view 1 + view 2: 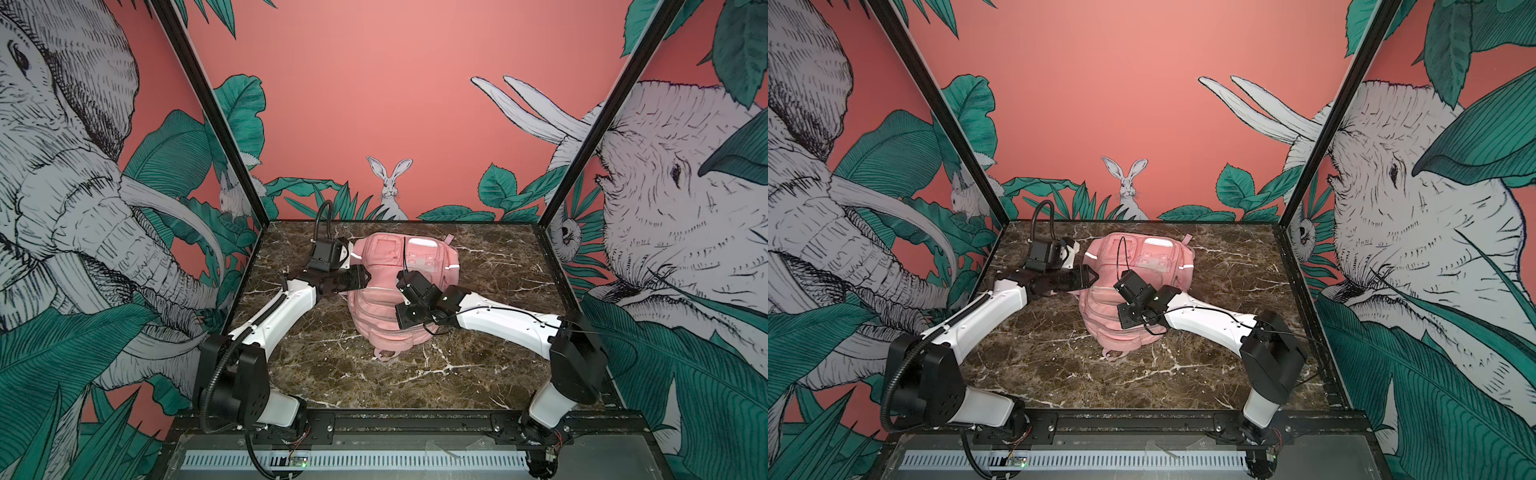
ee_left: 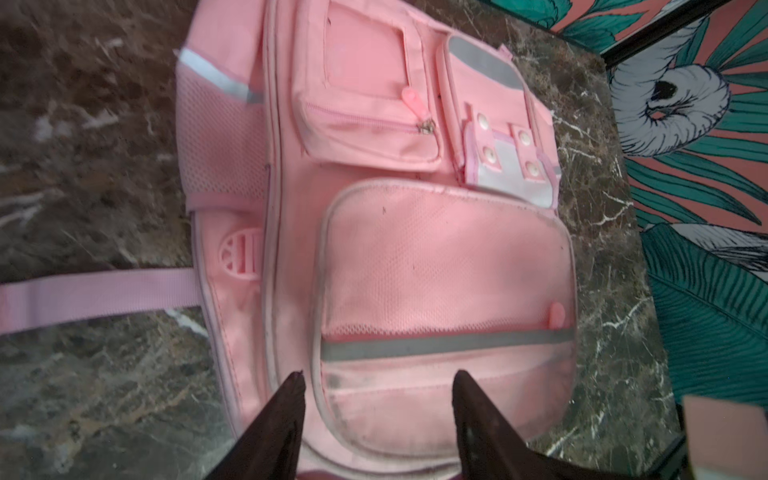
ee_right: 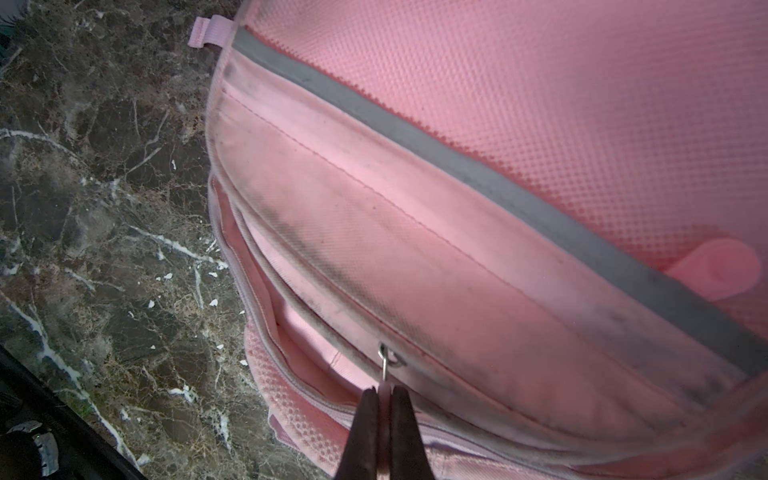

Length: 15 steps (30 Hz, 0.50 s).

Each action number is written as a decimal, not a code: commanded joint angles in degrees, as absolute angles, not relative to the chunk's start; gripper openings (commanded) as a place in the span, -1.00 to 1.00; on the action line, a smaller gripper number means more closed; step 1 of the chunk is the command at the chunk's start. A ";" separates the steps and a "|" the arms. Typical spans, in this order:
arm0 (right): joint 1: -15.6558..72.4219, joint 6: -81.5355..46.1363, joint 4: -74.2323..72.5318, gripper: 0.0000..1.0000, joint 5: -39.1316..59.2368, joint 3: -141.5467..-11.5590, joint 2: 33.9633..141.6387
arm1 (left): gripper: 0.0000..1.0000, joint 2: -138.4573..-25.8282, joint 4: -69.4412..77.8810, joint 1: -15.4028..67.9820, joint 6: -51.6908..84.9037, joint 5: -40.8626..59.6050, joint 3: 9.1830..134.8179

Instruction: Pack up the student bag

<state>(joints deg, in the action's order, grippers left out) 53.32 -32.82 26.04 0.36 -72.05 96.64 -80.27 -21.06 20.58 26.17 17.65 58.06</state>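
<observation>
The student bag (image 1: 386, 266) lies flat in the middle of the marble table, front pockets up, in both top views (image 1: 1129, 257). My left gripper (image 1: 365, 276) is at its left edge. In the left wrist view the left gripper (image 2: 379, 374) is open and holds nothing, its jaws either side of the piped rim of the big front pocket (image 2: 444, 270). My right gripper (image 3: 384, 390) is shut on the pink zip pull (image 3: 384, 365) at the near end of the bag (image 3: 498, 166). Beside the pull, the zip gapes over pink lining (image 3: 291, 332).
A pink strap (image 2: 95, 299) trails from the bag across the marble table (image 1: 332, 374) on the left arm's side. A small loop (image 1: 386, 355) sticks out at the bag's near end. Printed walls and black frame posts (image 1: 582, 166) close in the table on three sides.
</observation>
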 commanded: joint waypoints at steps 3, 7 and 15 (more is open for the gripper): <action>54.74 -32.76 24.45 -0.98 1.57 -74.57 97.51 | 0.16 -73.00 -15.78 22.21 36.58 17.59 47.80; 55.11 -32.68 24.56 -0.97 1.50 -74.79 98.01 | 0.18 -70.20 -10.15 23.10 43.79 18.11 42.77; 55.39 -32.54 24.81 -0.97 1.05 -74.79 97.66 | 0.23 -71.34 -1.88 26.39 49.75 17.75 41.37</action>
